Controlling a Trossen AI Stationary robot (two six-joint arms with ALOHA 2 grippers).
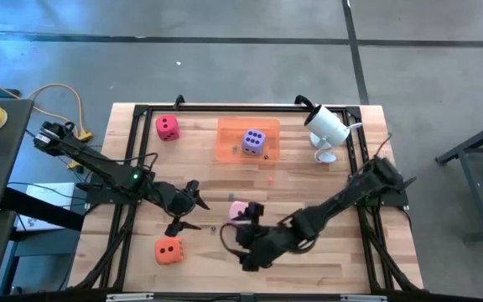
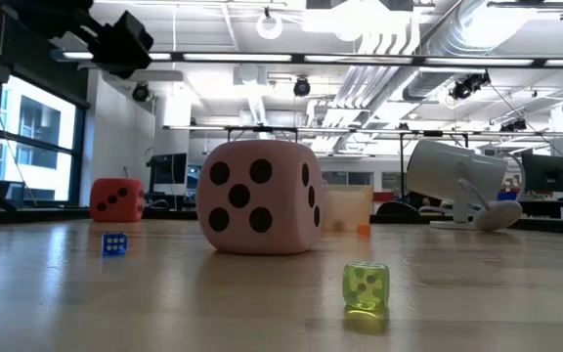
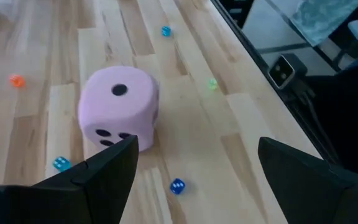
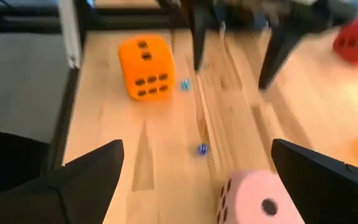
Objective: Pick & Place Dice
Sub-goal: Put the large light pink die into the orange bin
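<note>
The wooden surface (image 1: 309, 189) carried four soft dice. The purple die (image 1: 253, 141) sat inside the translucent orange tray (image 1: 229, 143) toward the far edge, and the red die (image 1: 168, 127) lay on the bare wood just beside the tray, on the left arm's side. The orange die (image 1: 168, 250) rested near the front edge below the left arm. The light pink die (image 1: 238, 210) stood between the two grippers near the middle front (its five-pip face turned to the low camera). The left gripper (image 1: 193, 205) hung with fingers spread wide and nothing between them, its tips pointed at the pink die but apart from it. The right gripper (image 1: 243, 239) was likewise spread wide and empty, positioned just beside the pink die on its front side. Several tiny dice lay scattered on the wood, among them a small blue die (image 2: 114, 243) and a small green die (image 2: 366, 286). A white lamp-like device (image 1: 327, 127) stood at the far right corner.
</note>
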